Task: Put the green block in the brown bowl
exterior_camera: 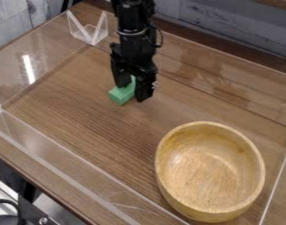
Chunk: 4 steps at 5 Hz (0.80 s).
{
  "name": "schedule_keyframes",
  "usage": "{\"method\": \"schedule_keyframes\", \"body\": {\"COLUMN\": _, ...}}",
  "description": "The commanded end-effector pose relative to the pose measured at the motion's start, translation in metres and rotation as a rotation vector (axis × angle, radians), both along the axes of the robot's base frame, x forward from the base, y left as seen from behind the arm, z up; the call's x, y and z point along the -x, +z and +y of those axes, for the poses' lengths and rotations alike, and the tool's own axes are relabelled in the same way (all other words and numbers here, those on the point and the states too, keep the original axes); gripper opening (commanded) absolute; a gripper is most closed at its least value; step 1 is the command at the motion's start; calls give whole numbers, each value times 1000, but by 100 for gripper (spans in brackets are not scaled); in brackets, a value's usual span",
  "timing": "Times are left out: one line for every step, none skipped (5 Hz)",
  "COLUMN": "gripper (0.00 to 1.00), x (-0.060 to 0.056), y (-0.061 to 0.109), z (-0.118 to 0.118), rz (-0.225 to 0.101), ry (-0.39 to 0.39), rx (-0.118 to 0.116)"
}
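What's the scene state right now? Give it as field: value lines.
surface: wooden table with clear walls
gripper: open, pointing down, fingers either side of the green block
green block: on the table, not lifted
brown bowl: empty, toward the near right corner, apart from the block
task status: block not yet in bowl
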<state>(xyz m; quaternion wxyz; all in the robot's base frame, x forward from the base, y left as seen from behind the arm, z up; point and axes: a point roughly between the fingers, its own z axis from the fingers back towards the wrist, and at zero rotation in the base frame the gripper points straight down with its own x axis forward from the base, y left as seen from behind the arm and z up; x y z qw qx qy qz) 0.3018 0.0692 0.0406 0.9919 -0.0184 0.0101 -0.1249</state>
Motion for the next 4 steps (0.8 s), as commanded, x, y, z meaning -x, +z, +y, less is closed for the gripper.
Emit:
{"method": "schedule_keyframes", "body": {"gripper": 100, "x": -12, "y": 13, "z": 8, "rz": -58, "ry": 14, "rx": -9}}
{"method": "schedule_keyframes", "body": {"gripper": 100, "x": -13, "y": 11, "z": 9, "rz": -57, "ry": 14, "rx": -5}}
{"method": "schedule_keyframes", "body": {"gripper": 100, "x": -14, "y": 9, "z": 9, "rz": -54, "ry": 15, "rx": 0}}
{"method": "schedule_keyframes", "body": {"gripper": 100, "x": -15, "y": 7, "z": 10, "rz": -50, "ry": 17, "rx": 5}}
